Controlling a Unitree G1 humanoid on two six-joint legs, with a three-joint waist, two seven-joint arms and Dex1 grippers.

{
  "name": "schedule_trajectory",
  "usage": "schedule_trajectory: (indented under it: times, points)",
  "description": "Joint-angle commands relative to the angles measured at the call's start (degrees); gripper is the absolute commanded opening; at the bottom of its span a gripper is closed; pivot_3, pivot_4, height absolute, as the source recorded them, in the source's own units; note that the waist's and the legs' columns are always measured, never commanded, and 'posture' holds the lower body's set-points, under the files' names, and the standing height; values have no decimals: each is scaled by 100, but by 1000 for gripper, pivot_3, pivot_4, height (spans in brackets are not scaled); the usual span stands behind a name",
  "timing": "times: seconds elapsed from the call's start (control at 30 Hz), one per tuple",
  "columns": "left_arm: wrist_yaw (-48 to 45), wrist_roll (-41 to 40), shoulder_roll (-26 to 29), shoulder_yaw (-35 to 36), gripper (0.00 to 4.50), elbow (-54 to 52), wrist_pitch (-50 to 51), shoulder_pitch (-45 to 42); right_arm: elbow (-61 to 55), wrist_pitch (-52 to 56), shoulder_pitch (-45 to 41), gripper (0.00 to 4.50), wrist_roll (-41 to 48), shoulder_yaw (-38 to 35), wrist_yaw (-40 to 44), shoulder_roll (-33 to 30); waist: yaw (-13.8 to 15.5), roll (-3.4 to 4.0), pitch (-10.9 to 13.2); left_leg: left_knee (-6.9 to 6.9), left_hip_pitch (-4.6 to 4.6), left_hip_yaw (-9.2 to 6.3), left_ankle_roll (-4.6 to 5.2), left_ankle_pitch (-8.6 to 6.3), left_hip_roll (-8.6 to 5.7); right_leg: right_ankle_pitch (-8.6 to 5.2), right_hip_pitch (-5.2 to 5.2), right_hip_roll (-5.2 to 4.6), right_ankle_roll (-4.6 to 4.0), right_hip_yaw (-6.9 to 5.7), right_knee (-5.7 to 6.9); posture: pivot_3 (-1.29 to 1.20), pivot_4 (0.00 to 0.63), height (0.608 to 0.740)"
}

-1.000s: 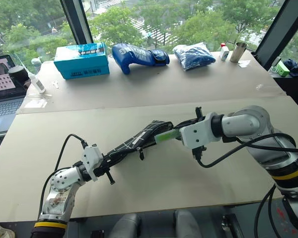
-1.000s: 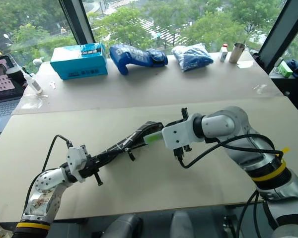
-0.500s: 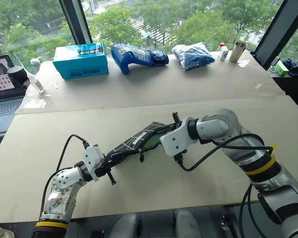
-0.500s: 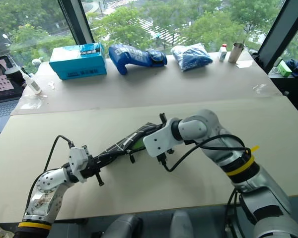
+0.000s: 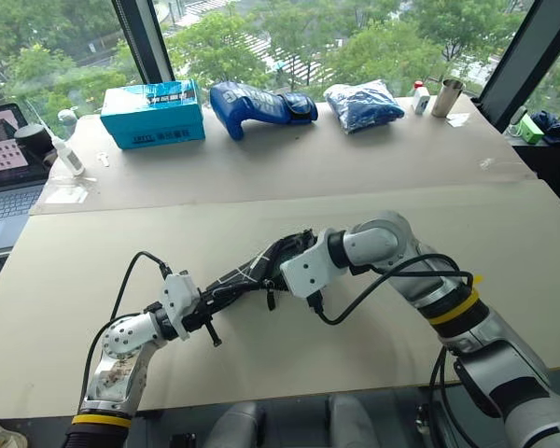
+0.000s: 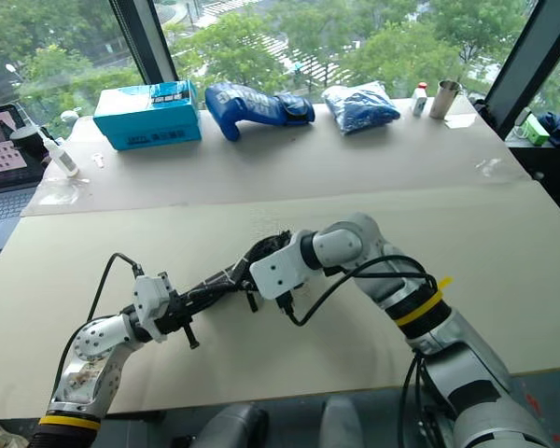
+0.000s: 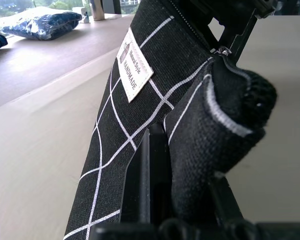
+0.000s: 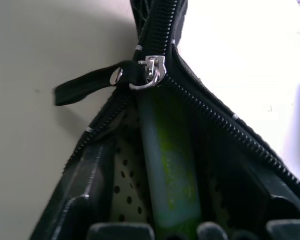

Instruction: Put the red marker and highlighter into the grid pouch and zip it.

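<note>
Two claws meet at one soft grid pouch [image 5: 252,271] above the desk [image 5: 355,187].
Left claw [image 5: 205,313] pinches its woven fabric; right claw [image 5: 285,266] spread wide inside the zipper mouth, translucent green highlighter [image 8: 167,170] lying within.

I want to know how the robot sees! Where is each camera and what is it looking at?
Left and right eye views: on the head, looking down over both arms at the table.
Left wrist view: on the left arm, looking along its shut pincer clamped on the grid pouch.
Right wrist view: on the right arm, looking into the pouch's open mouth at the highlighter inside.
All views share the pouch.
</note>
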Motion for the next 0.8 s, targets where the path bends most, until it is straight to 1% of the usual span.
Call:
schedule_trajectory:
  times: [0.03, 0.1, 0.17, 0.27, 0.33, 0.4, 0.5, 0.6, 0.7, 0.8]
  points:
    - [23, -28, 21, 17, 0, -154, -49, 24, -180, 723, -68, 3989, 476, -709, 89, -277, 6, 0, 0, 0, 0, 0, 0, 0, 0, 0, 0, 0, 0, 0, 0, 0, 150, 739]
    - [41, -26, 23, 17, 0, -154, -51, 25, -191, 1245, -74, 3989, 818, -1091, 142, -482, 18, 0, 0, 0, 0, 0, 0, 0, -1, 0, 1, -1, 0, 0, -1, 0, 150, 739]
    - [60, -26, 29, 23, 0, -149, -48, 29, -400, 1905, 98, 3989, 1414, -1538, 442, -828, 24, 0, 0, 1, 0, 0, 0, 0, -1, 0, 2, -2, 0, 0, -2, 0, 150, 739]
    - [59, -41, 53, 48, 0, -130, -46, 49, -958, 3073, 607, 3989, 2503, -2149, 886, -1300, 54, 0, 0, -1, -1, 0, 2, -1, 0, 0, 2, -1, 0, 0, -4, 0, 150, 739]
    - [45, -59, 69, 70, 0, -117, -46, 60, -1363, 3640, 989, 3989, 2960, -2333, 1013, -1548, 53, 0, 0, -3, -2, 0, 4, -3, 2, 0, 3, 0, 0, -1, -10, 0, 150, 739]
    - [47, -87, 81, 103, 0, -104, -31, 49, -1687, 4123, 1334, 3989, 3241, -2400, 937, -1673, 28, 0, 0, -4, -1, 1, 6, -4, 6, 0, 1, 1, 0, 0, -12, 0, 150, 739]
    - [108, -154, 58, 175, 0, -89, 29, -48, -2028, 4854, 1905, 3989, 3630, -2403, 499, -1493, 28, 0, 0, -2, -1, 4, 10, -6, 13, 0, 4, 0, 0, 0, -11, 0, 150, 739]
    - [128, -179, 41, 189, 0, -98, 68, -103, -2272, 5141, 2182, 3989, 3720, -2210, 131, -1316, 56, 0, 0, 2, -2, 4, 28, -16, 9, 0, 6, -3, -1, 0, -10, 0, 150, 739]
    - [124, -183, 34, 198, 0, -94, 82, -127, -2316, 5456, 2222, 3989, 3649, -1703, -503, -714, 57, 0, 0, 4, -1, 4, 22, -13, 6, 1, 5, -4, -1, 0, -8, 0, 150, 739]
    - [138, -198, 19, 219, 0, -97, 100, -146, -2109, 5704, 2040, 3989, 3498, -1282, -1046, -152, 57, 0, 0, 3, 0, 4, 3, -2, 9, 1, 3, -2, -1, 0, -3, 0, 150, 739]
